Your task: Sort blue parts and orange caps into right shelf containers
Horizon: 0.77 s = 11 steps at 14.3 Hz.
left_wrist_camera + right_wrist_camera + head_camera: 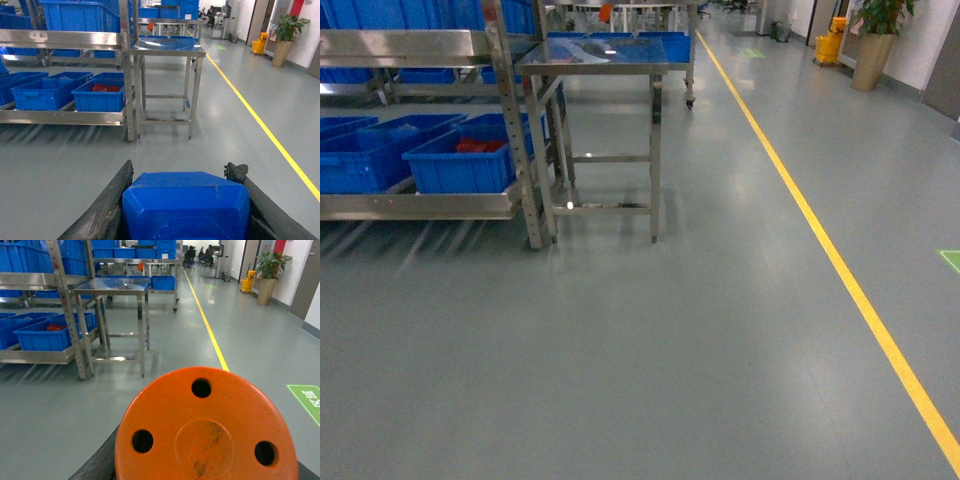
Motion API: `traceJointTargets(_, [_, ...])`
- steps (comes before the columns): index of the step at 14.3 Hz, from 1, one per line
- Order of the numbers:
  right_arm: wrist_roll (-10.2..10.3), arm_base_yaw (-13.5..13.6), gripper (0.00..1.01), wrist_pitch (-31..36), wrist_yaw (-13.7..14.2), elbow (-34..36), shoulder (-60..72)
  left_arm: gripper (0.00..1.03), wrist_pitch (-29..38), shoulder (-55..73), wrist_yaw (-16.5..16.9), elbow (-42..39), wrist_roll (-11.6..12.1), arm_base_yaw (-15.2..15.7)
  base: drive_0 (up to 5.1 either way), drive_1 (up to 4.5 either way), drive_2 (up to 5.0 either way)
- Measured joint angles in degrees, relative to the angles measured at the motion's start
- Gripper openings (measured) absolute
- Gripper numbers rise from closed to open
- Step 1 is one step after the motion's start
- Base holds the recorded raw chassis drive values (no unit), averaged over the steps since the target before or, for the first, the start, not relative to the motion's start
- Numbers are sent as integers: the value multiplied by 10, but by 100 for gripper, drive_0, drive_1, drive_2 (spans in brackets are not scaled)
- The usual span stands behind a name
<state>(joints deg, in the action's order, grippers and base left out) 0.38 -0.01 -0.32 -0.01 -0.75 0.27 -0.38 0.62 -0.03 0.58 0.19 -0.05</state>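
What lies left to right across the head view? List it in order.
Blue crates on the low shelf → crate holding red items → steel shelf post → steel table → yellow floor line → potted plant.

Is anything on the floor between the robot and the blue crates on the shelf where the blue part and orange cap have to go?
Nothing visible does. The grey floor lies bare up to the shelf holding the blue crates. A steel table stands just right of the shelf, beside the path. The blue part and orange cap are held.
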Motion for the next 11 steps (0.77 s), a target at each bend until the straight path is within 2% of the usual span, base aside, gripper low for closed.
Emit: traceJointTargets(11, [0, 0, 45, 0, 0, 0, 0, 43, 0, 0, 0, 0, 0, 0, -8, 426, -441])
